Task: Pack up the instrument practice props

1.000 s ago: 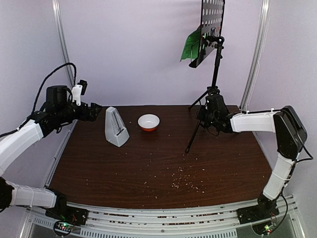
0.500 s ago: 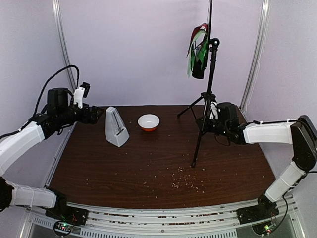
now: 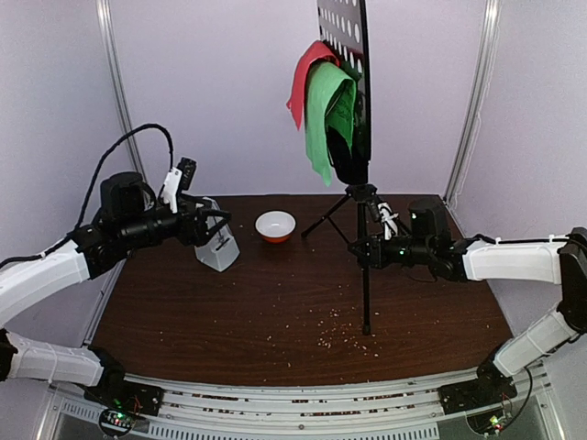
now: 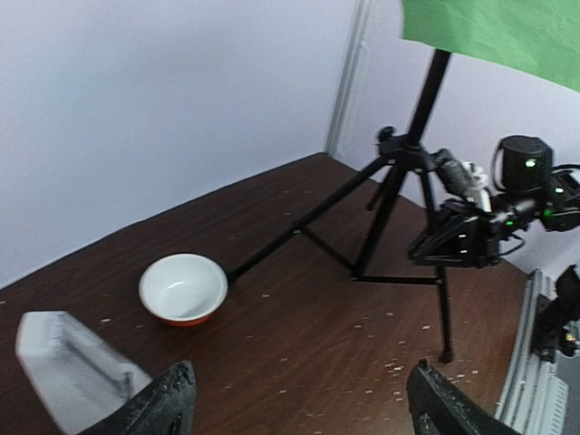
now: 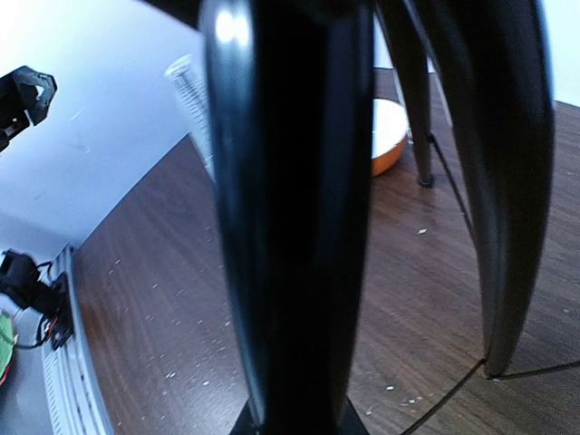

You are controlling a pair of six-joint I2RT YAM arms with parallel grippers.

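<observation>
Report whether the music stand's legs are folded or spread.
Spread. In the left wrist view, the stand has three legs splayed outward from its hub.

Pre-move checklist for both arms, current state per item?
1. Right gripper shut on the music stand pole: ok.
2. Left gripper open: ok.
3. Metronome between the left jaws: not ok, it sits beside one finger, outside the gap.
4. Red and green pages secure: cannot tell, they hang loosely from the stand's top.
5. All stand feet grounded: cannot tell.
6. Bowl apart from both grippers: ok.
</observation>
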